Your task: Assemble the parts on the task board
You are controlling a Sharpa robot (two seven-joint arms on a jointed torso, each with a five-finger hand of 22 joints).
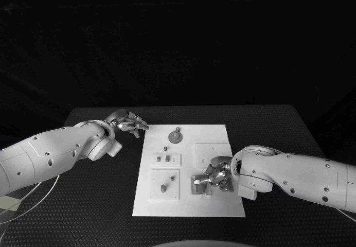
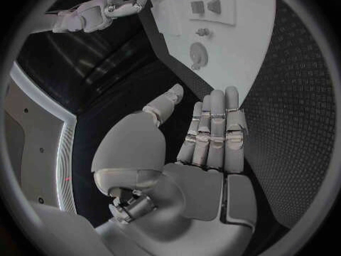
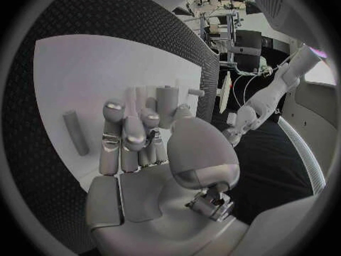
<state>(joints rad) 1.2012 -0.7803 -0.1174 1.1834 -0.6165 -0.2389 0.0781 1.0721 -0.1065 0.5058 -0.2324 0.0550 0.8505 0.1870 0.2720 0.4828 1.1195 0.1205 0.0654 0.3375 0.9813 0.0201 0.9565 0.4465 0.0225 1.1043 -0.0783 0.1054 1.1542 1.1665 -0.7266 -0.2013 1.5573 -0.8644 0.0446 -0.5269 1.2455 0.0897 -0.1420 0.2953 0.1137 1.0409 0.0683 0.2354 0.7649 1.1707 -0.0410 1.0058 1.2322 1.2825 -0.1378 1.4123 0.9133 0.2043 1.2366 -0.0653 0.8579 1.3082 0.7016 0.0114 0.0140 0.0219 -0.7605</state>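
Black table [image 1: 282,123]; right hand [image 1: 213,177] hides board [image 1: 215,128] parts beneath.

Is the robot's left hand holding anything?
No. The left hand is empty, its fingers stretched out straight beside the task board.

One white task board [image 1: 215,135] on the table, plus two hands. I count roughly six small grey parts on it, though the ones near the right hand are hard to separate.
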